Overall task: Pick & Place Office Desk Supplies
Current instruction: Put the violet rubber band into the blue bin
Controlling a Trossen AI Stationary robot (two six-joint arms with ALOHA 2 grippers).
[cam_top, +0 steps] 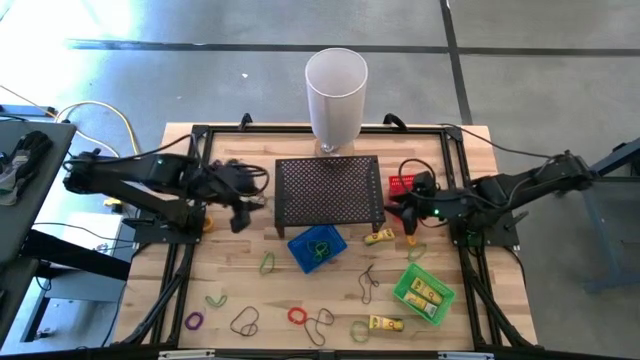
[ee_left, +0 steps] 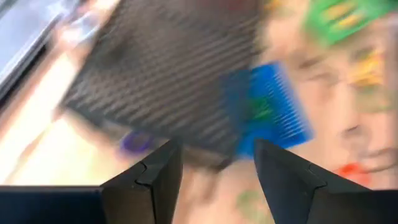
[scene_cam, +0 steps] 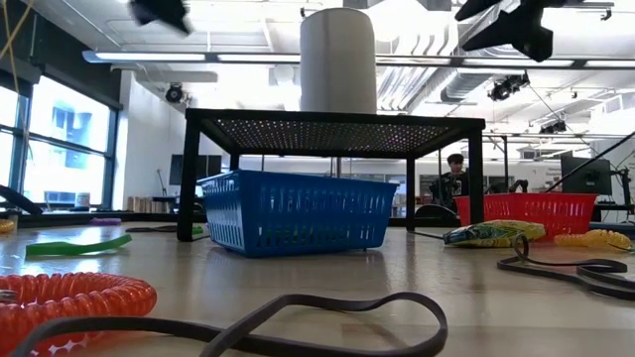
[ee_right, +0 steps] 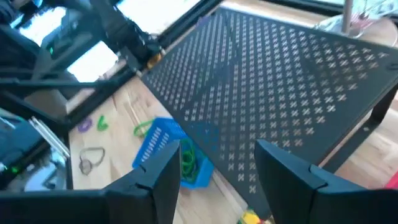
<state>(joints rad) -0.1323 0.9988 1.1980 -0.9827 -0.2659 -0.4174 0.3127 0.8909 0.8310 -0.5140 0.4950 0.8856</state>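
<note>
Both grippers spread and empty beside the mesh stand, with the loose supplies lying lower in the frame.

In the high view the left gripper [cam_top: 243,203] hangs at the left edge of the black mesh stand [cam_top: 328,190] and the right gripper [cam_top: 398,208] at its right edge, each with fingers apart and nothing between them. The nearest piece to the right gripper is a yellow piece [cam_top: 379,237] just below it, its long axis roughly left to right; an orange loop [cam_top: 411,239] lies beside that. For the left gripper, the green loop [cam_top: 268,263] lies below and to the right, well apart. The blue basket [cam_top: 317,247], green basket [cam_top: 424,290] and red basket [cam_top: 401,184] look like the likely bins. Both grippers hang clear above the stand's legs; the white cylinder [cam_top: 336,96] stands clear at the top.
</note>
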